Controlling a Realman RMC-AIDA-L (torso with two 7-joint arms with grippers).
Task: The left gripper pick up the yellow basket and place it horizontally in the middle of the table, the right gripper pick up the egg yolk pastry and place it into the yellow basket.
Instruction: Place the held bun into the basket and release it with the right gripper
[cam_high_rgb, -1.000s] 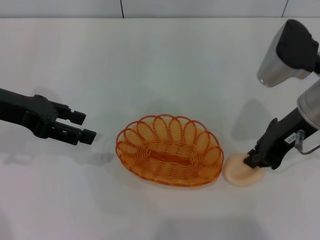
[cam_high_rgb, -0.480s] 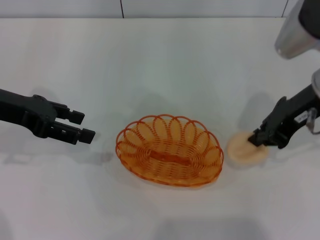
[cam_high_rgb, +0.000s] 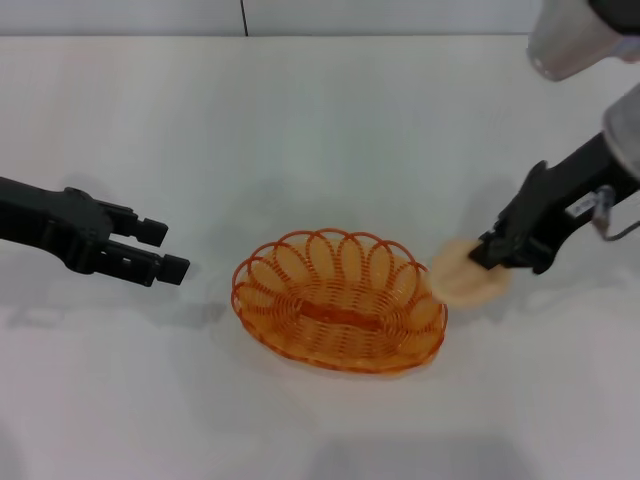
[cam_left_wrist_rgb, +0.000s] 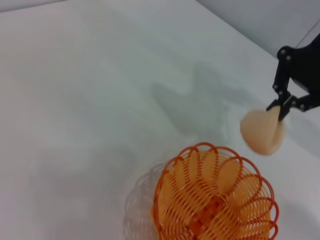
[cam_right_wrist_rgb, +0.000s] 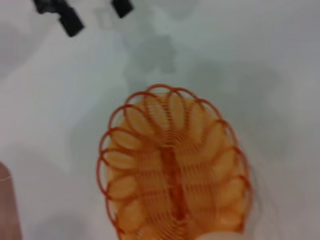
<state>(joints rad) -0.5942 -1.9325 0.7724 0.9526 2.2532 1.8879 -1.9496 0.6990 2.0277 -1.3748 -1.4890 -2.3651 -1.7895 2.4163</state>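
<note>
The yellow basket (cam_high_rgb: 338, 300) lies lengthwise across the middle of the table (cam_high_rgb: 320, 130); it also shows in the left wrist view (cam_left_wrist_rgb: 215, 200) and the right wrist view (cam_right_wrist_rgb: 172, 165). My right gripper (cam_high_rgb: 488, 252) is shut on the egg yolk pastry (cam_high_rgb: 462, 274) and holds it in the air just beside the basket's right rim. The pastry (cam_left_wrist_rgb: 261, 131) hangs tilted from the claw (cam_left_wrist_rgb: 278, 107) in the left wrist view. My left gripper (cam_high_rgb: 160, 250) is open and empty, left of the basket and apart from it; its fingertips (cam_right_wrist_rgb: 70, 22) show in the right wrist view.
A grey wall with a dark seam (cam_high_rgb: 243, 17) runs along the table's far edge. The right arm's silver and black joint (cam_high_rgb: 572, 35) hangs over the far right corner.
My right gripper has lifted the pastry off the table and carried it left and up, from the basket's right side to just over its right rim. The left arm has not moved.
</note>
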